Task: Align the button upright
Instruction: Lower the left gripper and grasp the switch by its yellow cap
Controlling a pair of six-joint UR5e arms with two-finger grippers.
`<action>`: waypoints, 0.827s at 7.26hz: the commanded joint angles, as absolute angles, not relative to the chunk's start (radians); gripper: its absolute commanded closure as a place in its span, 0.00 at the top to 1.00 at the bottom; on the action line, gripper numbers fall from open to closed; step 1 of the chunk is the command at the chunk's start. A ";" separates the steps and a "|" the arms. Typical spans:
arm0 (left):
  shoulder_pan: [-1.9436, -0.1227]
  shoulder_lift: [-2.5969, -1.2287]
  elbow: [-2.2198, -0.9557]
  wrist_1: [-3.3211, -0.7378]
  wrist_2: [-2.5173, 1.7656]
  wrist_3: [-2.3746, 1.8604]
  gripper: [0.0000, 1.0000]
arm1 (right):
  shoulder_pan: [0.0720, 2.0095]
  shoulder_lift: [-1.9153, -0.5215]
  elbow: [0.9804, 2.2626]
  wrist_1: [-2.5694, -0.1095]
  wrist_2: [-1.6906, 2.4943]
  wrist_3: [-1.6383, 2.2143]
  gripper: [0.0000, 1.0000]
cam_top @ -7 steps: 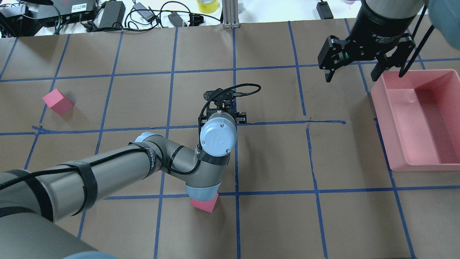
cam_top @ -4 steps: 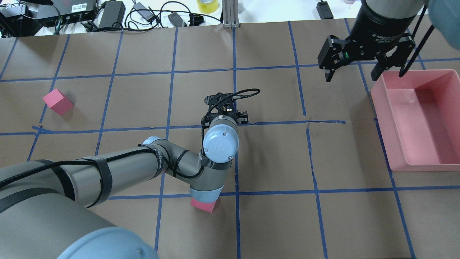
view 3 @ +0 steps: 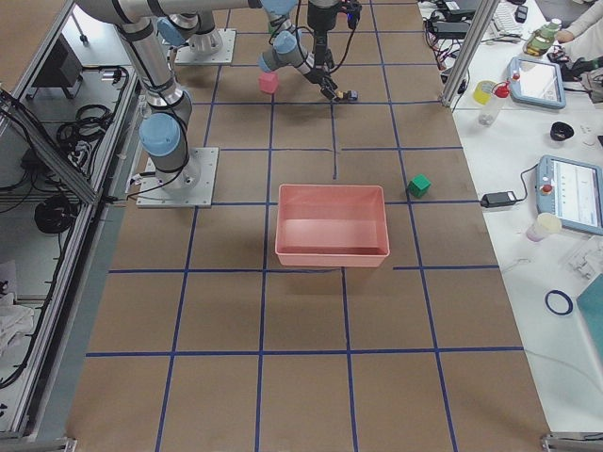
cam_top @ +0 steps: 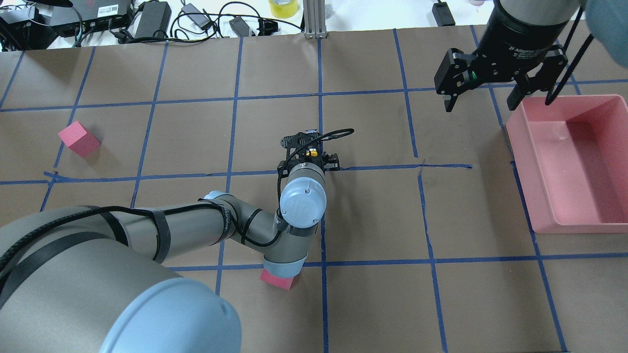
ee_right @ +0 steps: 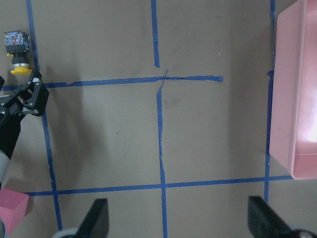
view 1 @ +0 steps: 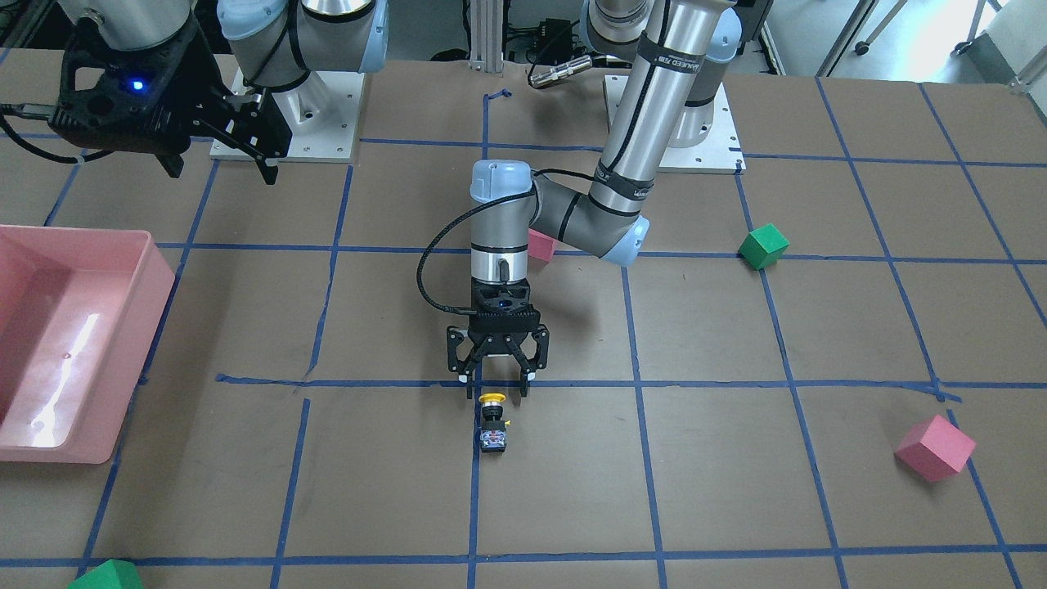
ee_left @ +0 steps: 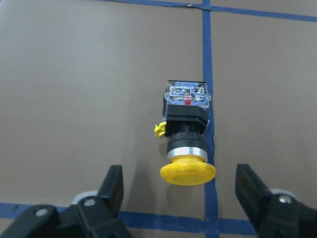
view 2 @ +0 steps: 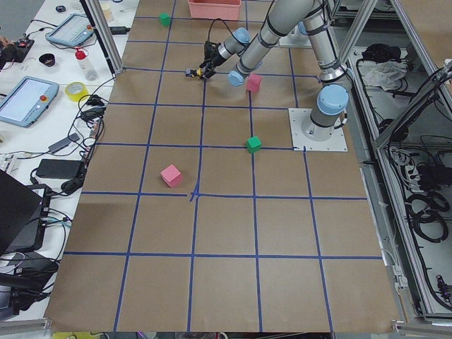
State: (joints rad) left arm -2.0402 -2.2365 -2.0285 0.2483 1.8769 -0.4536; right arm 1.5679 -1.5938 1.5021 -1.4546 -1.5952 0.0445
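Note:
The button (view 1: 492,422) lies on its side on the brown table, on a blue tape line. Its yellow cap points at my left gripper and its silvery base block points away. In the left wrist view the button (ee_left: 187,130) sits just ahead of my open fingers (ee_left: 114,186), which do not touch it. My left gripper (view 1: 496,393) is open and empty. In the overhead view the left gripper (cam_top: 309,156) hides most of the button (cam_top: 311,152). My right gripper (cam_top: 480,102) is open and empty, high over the table beside the pink bin.
A pink bin (cam_top: 539,196) stands at the right side. One pink cube (cam_top: 78,138) is at far left, and another (cam_top: 278,280) sits under my left elbow. Two green cubes (view 1: 763,245) (view 1: 106,577) lie farther off. Cables and power bricks (cam_top: 152,19) line the far edge.
My left arm has moved down toward the table, so the gripper sits a little lower. The yellow cap shows more. The right arm has not moved.

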 commanded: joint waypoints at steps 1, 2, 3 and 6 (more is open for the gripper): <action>-2.042 -2.247 -2.017 0.253 1.876 -0.448 0.75 | 1.569 -1.594 1.503 -1.456 -1.595 0.044 1.00; -2.042 -2.250 -2.005 0.255 1.876 -0.425 0.75 | 1.568 -1.594 1.505 -1.456 -1.595 0.044 1.00; -2.043 -2.252 -2.002 0.253 1.876 -0.405 0.75 | 1.568 -1.594 1.503 -1.456 -1.595 0.044 1.00; -2.049 -2.252 -2.002 0.253 1.876 -0.400 0.65 | 1.568 -1.595 1.503 -1.456 -1.595 0.044 1.00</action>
